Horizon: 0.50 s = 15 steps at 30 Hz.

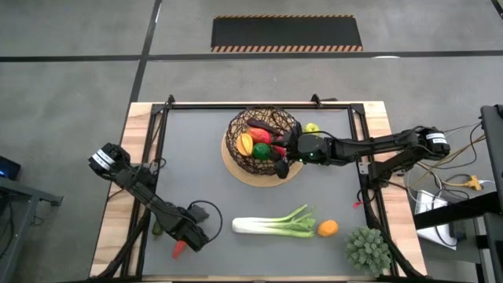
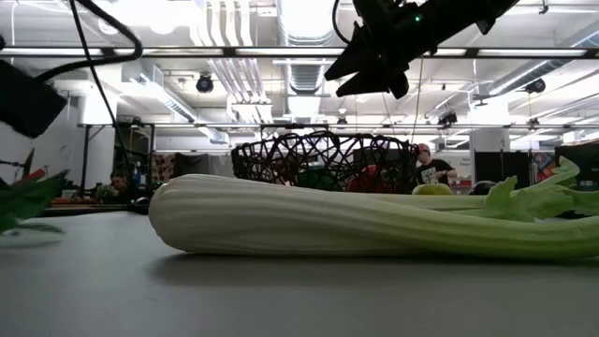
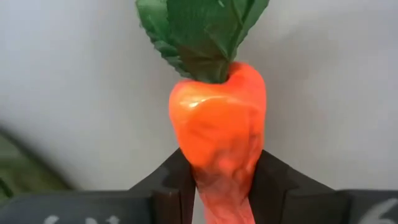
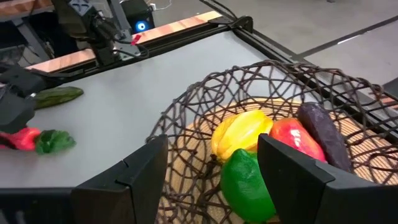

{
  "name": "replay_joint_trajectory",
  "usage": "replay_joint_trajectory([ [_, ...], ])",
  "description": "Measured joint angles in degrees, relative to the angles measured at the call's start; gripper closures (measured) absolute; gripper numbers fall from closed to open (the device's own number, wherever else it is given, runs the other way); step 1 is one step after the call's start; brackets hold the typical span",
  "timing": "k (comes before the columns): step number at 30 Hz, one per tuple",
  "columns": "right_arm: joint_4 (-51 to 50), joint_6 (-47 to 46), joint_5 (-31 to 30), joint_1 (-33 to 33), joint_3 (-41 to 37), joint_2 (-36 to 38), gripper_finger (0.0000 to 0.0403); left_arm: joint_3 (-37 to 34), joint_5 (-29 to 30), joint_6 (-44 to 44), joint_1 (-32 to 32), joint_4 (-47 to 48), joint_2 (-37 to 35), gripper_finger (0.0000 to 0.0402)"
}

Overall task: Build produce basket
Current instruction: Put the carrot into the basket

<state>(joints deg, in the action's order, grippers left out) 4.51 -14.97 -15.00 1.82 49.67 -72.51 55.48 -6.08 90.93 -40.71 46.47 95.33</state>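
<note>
Left gripper sat low at the near-left part of the table, fingers pressed against both sides of the carrot. Left wrist view showed the orange body pinched between the two dark pads, narrow end toward the wrist, green leaf top pointing away. Grip looked seated on the lower, thinner part of the root, not its thick shoulder. Carrot appeared to be just above the grey mat, already lifted. A cucumber lay just beside it, toward the table's left edge.

Right gripper hung at the basket's right rim, jaws apart, nothing between them. Its wrist view looked down into the basket.

Basket stood at the far centre of the table on its pale wooden disc. Inside: yellow pepper, green pepper, red pepper, dark eggplant. A green apple sat outside, just behind the right arm. The leek and the orange lay near the front edge, touching or nearly so. Spiky green plant at the near-right corner.

Judgement: step in hand was the pick of the carrot by the left arm. Next move called for a higher lift, carry across to the basket, release over the open top. Tapered root could slip from the pads. Right arm stood over the basket and would probably need to clear.
</note>
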Motion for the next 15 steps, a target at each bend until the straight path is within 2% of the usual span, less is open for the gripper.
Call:
replay_joint_trajectory([
  [3, 0.0, 0.2, 0.0, -1.2, 0.0, 0.0, 0.0172, 0.0, 6.2, -3.3, 0.0, -1.2, -1.4, 0.0314],
  [9, 1.2, 4.0, 0.0, -4.7, -0.1, 0.0, 0.0172, -0.7, 24.6, -14.2, 0.2, -2.8, -4.0, 0.0298],
  [15, 8.1, 8.1, 0.0, -8.2, -1.6, -0.7, 0.0172, -1.3, 39.4, -23.9, 0.4, -2.5, -6.7, 0.0305],
])
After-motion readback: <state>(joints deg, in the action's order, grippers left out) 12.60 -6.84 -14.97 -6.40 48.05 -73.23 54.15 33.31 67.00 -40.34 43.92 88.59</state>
